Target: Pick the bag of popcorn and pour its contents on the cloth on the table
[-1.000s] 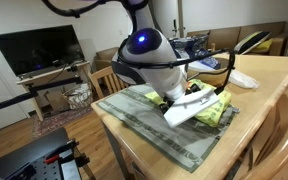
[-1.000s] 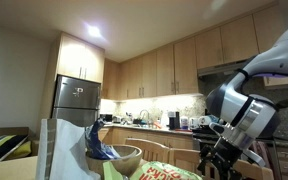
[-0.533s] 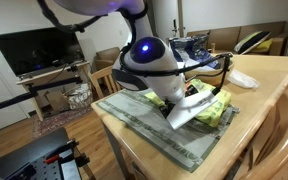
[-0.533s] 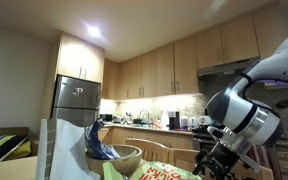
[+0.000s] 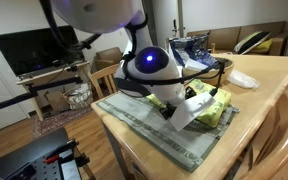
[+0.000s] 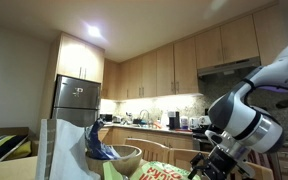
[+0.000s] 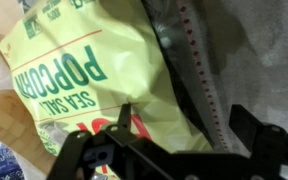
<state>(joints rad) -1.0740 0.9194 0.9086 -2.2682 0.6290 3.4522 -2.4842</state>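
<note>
The bag of popcorn [image 5: 210, 106] lies flat on the cloth [image 5: 149, 128], lime-green with "POPCORN" lettering facing up in the wrist view [image 7: 89, 70]. Its contents are hidden inside. The grey-green cloth [image 7: 246, 60] covers the near end of the blond table [image 5: 259, 100]. My gripper [image 5: 181, 102] hovers close over the bag, open and holding nothing. In the wrist view the gripper [image 7: 189, 128] straddles the bag's edge, with one finger over the bag and the other over the cloth. From the low exterior view the bag's top [image 6: 160, 172] and the gripper [image 6: 213, 166] show.
A blue-and-white bag [image 6: 97, 142] and a wooden bowl [image 6: 126, 158] stand near the green bag. A white object [image 5: 242, 79] lies further along the table. Chair backs [image 5: 276, 140] ring the table's near side, and clutter [image 5: 196, 47] sits at the back.
The arm has come down and shifted slightly toward the bag, bringing the open gripper closer over it. The bag and cloth have not moved.
</note>
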